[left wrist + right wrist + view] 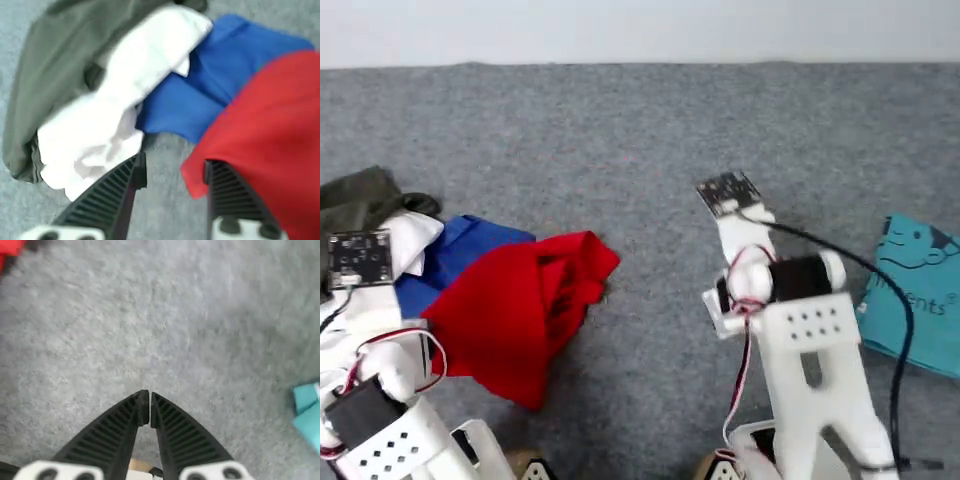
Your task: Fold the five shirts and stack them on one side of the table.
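Teal shirt [926, 292] cut off at edge — perhaps folded

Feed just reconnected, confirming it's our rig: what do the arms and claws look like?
Both are white plastic shells with black motors: left arm, right arm. Red-and-white wires and a black cable run along the right one. The left claw and right claw are black and ribbed.
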Robot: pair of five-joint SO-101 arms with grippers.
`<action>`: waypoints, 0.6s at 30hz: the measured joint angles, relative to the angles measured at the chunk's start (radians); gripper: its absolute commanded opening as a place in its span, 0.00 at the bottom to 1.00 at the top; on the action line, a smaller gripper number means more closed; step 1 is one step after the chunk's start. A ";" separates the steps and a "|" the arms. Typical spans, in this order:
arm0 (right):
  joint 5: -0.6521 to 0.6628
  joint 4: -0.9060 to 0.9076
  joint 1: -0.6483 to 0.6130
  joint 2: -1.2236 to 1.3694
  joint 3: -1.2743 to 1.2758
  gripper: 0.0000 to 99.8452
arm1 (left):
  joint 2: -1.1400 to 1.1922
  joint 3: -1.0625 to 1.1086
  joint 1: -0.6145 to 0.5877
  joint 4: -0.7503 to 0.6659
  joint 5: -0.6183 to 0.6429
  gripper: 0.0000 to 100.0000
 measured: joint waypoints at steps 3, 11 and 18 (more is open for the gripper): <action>0.000 0.057 -0.069 0.166 -0.164 0.01 | 0.000 0.003 0.000 0.026 -0.081 0.20; 0.006 0.167 -0.255 0.687 -0.671 0.02 | -0.002 0.029 -0.003 0.034 -0.127 0.20; 0.008 0.167 -0.313 1.026 -1.039 0.18 | -0.002 -0.021 -0.002 0.074 -0.132 0.20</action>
